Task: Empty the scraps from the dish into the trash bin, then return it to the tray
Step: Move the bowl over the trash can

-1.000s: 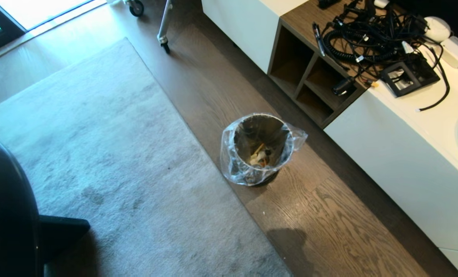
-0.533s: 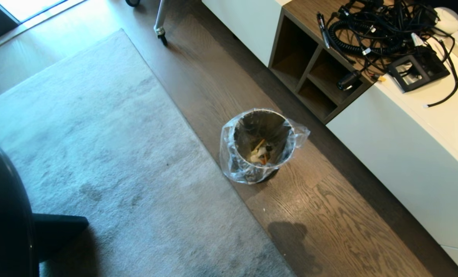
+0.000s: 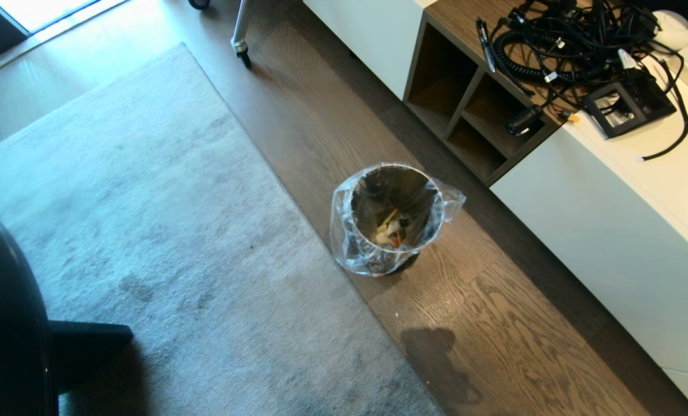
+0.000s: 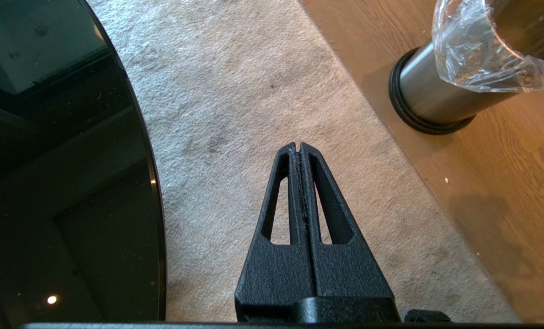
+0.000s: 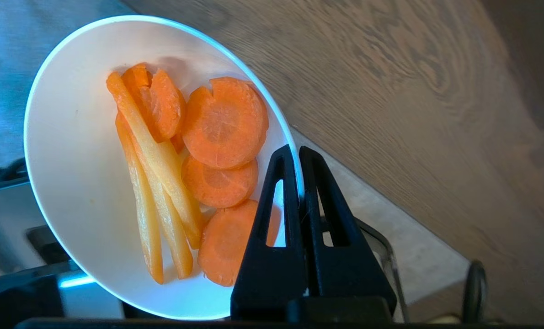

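In the right wrist view my right gripper [image 5: 298,153] is shut on the rim of the dish [image 5: 75,151], a white round bowl tilted a little. The scraps [image 5: 185,164], orange carrot slices and pale yellow strips, lie inside it. The trash bin [image 3: 391,218], brushed steel with a clear liner, stands on the wood floor mid-frame in the head view, with earlier scraps at its bottom. Its black base ring shows as trash bin [image 4: 436,98] in the left wrist view. My left gripper [image 4: 298,147] hangs shut and empty over the rug. Neither arm shows in the head view. The tray is out of view.
A grey rug [image 3: 147,231] covers the floor left of the bin. A glossy black round tabletop [image 3: 3,323] fills the lower left. A white sideboard [image 3: 610,242] with open wooden cubbies and a tangle of black cables [image 3: 558,52] runs along the right.
The head view shifted up slightly a second ago, then held still. The bin has not moved. A dark shadow on the floor below the bin has drifted a little.
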Tool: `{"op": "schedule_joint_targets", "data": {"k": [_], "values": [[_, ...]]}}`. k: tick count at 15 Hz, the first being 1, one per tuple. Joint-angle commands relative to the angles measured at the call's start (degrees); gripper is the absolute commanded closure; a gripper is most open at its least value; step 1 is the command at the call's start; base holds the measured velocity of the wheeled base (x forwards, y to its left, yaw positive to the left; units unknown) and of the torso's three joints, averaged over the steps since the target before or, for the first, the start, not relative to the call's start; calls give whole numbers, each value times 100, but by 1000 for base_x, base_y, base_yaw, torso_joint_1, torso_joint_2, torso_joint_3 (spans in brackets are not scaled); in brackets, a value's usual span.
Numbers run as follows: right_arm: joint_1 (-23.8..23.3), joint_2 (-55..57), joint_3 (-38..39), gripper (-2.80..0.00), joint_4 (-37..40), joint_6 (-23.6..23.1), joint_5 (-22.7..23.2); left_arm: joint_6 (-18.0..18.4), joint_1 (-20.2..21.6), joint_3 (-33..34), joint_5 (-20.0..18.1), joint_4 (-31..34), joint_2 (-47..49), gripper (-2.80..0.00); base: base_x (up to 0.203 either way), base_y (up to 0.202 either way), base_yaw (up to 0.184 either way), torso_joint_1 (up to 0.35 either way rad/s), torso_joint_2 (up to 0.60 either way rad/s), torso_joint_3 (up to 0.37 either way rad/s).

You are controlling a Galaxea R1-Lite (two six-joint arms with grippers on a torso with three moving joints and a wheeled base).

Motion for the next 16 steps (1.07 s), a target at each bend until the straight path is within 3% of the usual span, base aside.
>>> {"op": "schedule_joint_targets", "data": {"k": [1, 7, 10, 12, 16], "values": [[3, 88, -367, 0, -24, 1, 407, -5, 0, 0, 2, -4, -2, 0, 0, 0, 0, 0, 0, 0], [55, 1432, -1275, 0, -749, -42, 882, -5, 0, 0, 2, -4, -2, 0, 0, 0, 0, 0, 0, 0], [540, 2455, -2274, 0, -1221, -67, 859, -5, 0, 0, 2, 5, -2, 0, 0, 0, 0, 0, 0, 0], [942, 3120, -2929, 0, -1429, -73, 689, -5, 0, 0, 2, 5, -2, 0, 0, 0, 0, 0, 0, 0], [1838, 4384, -4257, 0, -1976, -82, -286, -5, 0, 0, 2, -1, -2, 0, 0, 0, 0, 0, 0, 0]]}}
